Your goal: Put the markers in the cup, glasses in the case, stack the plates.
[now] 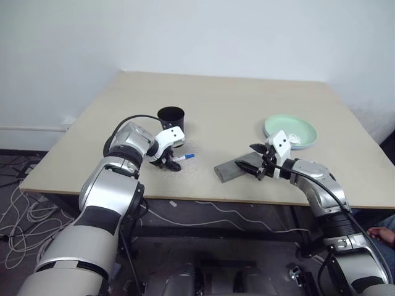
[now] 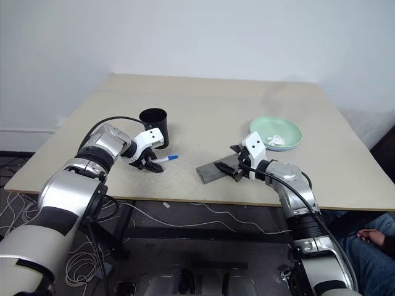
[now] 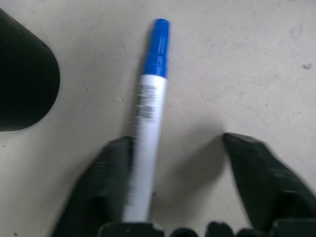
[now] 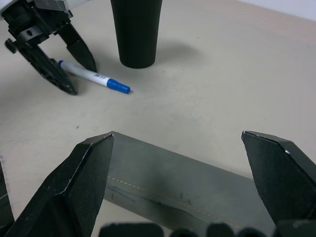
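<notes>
Currently your left gripper (image 3: 173,173) stands down over the marker (image 3: 148,118), jaws parted, the white barrel lying against one finger with a clear gap to the other; nothing is pinched yet. Your right gripper (image 4: 182,182) is spread wide, its fingers straddling the case (image 4: 173,177) without touching it, so far as the wrist view tells.

Risks, in my judgement:
- The marker sits off-centre between the left jaws. Should they come together as they stand, the far finger may push the barrel sideways or roll it across the table (image 1: 234,105) rather than trap it.
- The barrel lies flat on the table, so a squeeze too high could skid over it; too low, and the fingertips may scrape the tabletop.
- The cup (image 1: 171,118) stands just beyond the left gripper. A careless lift or swing could knock it over.

Condition of the task's things: the marker is thin and white, printed along the barrel, with a blue cap pointing away from the left gripper. The cup is black, upright, tapered. The case is grey and lies flat near the table's front edge. One mint green plate (image 1: 290,131) with small white bits sits beyond the right gripper. I cannot make out the glasses or a blue plate.
</notes>
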Controlling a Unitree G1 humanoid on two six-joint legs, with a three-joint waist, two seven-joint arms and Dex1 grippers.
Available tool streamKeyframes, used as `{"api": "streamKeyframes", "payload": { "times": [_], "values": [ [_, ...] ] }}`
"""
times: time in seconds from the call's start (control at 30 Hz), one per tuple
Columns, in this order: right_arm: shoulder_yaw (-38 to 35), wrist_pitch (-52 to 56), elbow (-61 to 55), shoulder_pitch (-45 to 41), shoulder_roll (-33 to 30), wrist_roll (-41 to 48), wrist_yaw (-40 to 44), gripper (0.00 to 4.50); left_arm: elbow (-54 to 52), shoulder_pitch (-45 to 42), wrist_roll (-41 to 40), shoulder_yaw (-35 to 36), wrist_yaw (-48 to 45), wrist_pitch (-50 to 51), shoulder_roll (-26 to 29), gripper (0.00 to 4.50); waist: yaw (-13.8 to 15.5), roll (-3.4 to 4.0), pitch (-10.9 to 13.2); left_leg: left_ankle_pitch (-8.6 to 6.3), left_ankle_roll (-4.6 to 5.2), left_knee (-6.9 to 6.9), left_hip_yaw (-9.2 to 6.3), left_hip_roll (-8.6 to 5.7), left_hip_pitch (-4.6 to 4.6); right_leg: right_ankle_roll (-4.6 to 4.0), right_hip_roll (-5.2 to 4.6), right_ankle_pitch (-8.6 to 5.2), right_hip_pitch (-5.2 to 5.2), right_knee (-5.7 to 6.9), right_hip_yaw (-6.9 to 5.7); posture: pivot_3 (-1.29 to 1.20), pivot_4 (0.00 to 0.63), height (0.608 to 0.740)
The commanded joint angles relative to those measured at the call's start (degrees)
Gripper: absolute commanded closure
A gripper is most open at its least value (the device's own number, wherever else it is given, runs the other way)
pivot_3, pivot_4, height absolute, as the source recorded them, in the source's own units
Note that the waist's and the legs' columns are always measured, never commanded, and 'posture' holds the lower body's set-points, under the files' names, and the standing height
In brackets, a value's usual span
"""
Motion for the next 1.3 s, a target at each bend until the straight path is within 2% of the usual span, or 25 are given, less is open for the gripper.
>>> {"api": "streamKeyframes", "payload": {
  "times": [0.03, 0.33, 0.4, 0.5, 0.53, 0.9, 1.07, 1.2, 1.3],
  "values": [
    [-1.32, -0.70, -2.11, -0.72, 0.08, 0.56, -0.19, 0.00, -0.36, -0.76, -0.01, 0.16, -0.46, -0.54, 0.02, 3.01, 0.00, 0.00, 0.00, 0.00, 0.00, 0.00, 0.00, 0.00, 0.00, 0.00, 0.00, 0.00, 0.00, 0.00, 0.00, 0.00, 0.000, 0.734],
    [-1.20, -0.88, -1.83, -0.91, 0.27, 0.51, -0.16, 0.00, -0.37, -0.69, 0.01, 0.14, -0.78, -0.46, 0.09, 3.01, 0.00, 0.00, 0.00, 0.00, 0.00, 0.02, 0.01, 0.00, 0.00, 0.01, 0.00, 0.01, 0.01, 0.00, -0.02, 0.00, 0.000, 0.734],
    [-1.24, -0.90, -1.79, -0.92, 0.31, 0.44, -0.13, 0.00, -0.36, -0.64, -0.15, 0.27, -1.05, -0.17, 0.03, 3.41, 0.00, 0.00, 0.00, 0.00, 0.01, 0.02, 0.01, 0.00, -0.01, 0.02, 0.00, 0.01, 0.01, 0.00, -0.02, 0.00, 0.000, 0.734],
    [-1.27, -0.89, -1.78, -0.89, 0.32, 0.44, -0.09, 0.00, -0.42, -0.52, -0.23, 0.29, -1.50, -0.13, -0.09, 4.28, 0.00, 0.00, 0.00, 0.00, 0.01, 0.03, 0.01, 0.00, -0.01, 0.02, 0.00, 0.01, 0.02, 0.00, -0.03, 0.00, 0.000, 0.734],
    [-1.27, -0.87, -1.77, -0.88, 0.30, 0.43, -0.09, 0.00, -0.43, -0.50, -0.24, 0.31, -1.39, -0.14, -0.11, 4.42, 0.00, 0.00, 0.00, 0.00, 0.01, 0.03, 0.01, 0.00, 0.00, 0.02, 0.00, 0.01, 0.02, 0.00, -0.04, 0.00, 0.000, 0.734],
    [-1.36, -0.70, -2.38, -0.40, 0.09, 0.48, -0.12, 0.00, -2.14, -1.77, -4.24, 4.06, -3.00, -3.68, -0.36, 4.42, 0.01, 0.00, 0.00, 0.00, 0.01, 0.05, 0.01, 0.00, -0.01, 0.02, -0.01, 0.01, 0.02, 0.01, -0.04, 0.00, 0.000, 0.734],
    [-1.26, -0.63, -2.33, -0.40, -0.26, 0.43, 0.25, 0.00, -5.99, -1.75, -11.70, 10.54, -6.50, -11.10, -0.56, 4.42, -0.01, -0.01, 0.00, 0.00, 0.01, 0.04, 0.00, 0.00, -0.02, 0.01, -0.04, 0.01, 0.00, 0.01, -0.05, 0.00, 0.000, 0.734],
    [-1.04, -0.62, -1.91, -0.94, -0.29, 0.33, 0.59, 0.00, -8.45, -1.17, -19.04, 18.47, 0.63, -17.46, -1.62, 4.42, -0.04, 0.00, 0.00, 0.00, 0.00, 0.04, 0.01, 0.01, -0.02, 0.01, -0.04, 0.02, 0.01, 0.01, -0.02, 0.00, 0.000, 0.734],
    [-0.94, -0.69, -1.60, -1.30, -0.26, 0.20, 0.87, 0.00, -8.66, -1.75, -23.24, 22.99, 4.86, -17.99, -2.41, 4.42, -0.05, 0.00, 0.00, 0.02, 0.04, 0.06, 0.01, 0.01, -0.01, 0.03, -0.03, 0.03, 0.04, 0.02, -0.03, 0.00, 0.000, 0.734]
  ]
}}
